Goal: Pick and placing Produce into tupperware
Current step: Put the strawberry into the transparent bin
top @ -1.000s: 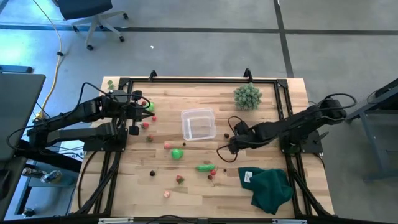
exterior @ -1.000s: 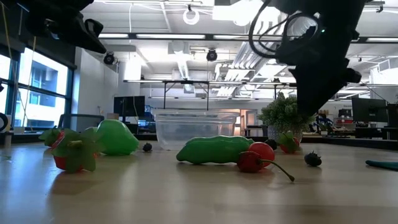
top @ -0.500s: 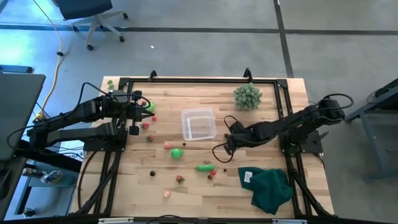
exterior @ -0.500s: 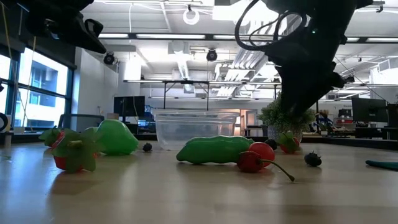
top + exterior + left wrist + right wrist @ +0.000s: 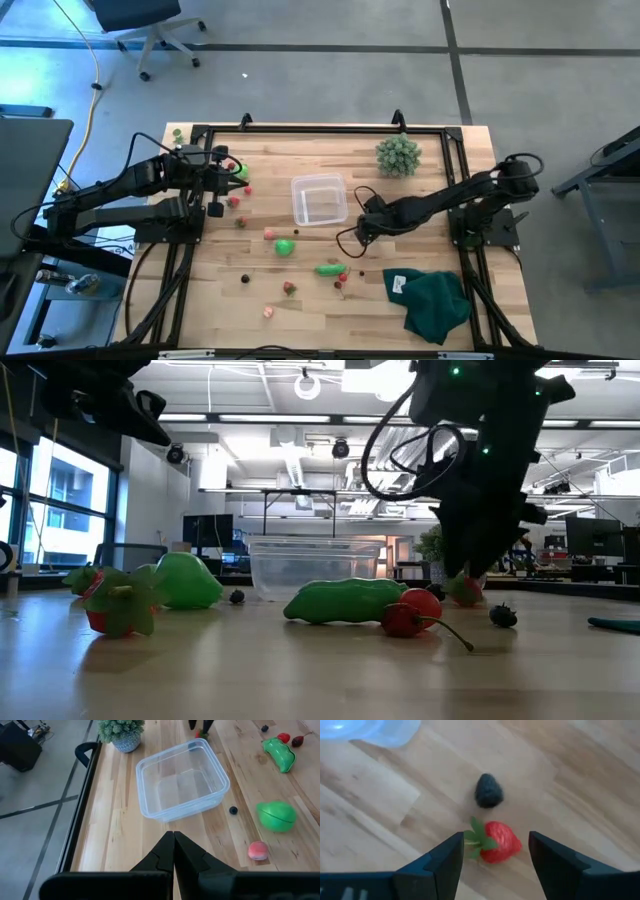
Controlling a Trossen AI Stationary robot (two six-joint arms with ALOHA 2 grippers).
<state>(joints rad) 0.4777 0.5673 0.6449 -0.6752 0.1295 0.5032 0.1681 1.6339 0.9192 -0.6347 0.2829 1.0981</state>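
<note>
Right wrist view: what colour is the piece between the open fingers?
Red strawberry with a green leafy top, clearest in the right wrist view.

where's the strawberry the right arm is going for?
In the right wrist view the strawberry lies on the wood between the open right gripper jaws, beside a dark berry, just right of the tupperware in the high view.

A robotics lab in an open industrial hall: the wooden worktop (image 5: 300, 300) stands on a polished concrete floor (image 5: 300, 80), an office chair (image 5: 140, 25) at 11 o'clock, with ceiling ducts (image 5: 290, 460), strip lights (image 5: 250, 418) and monitors (image 5: 205, 532) behind.
</note>
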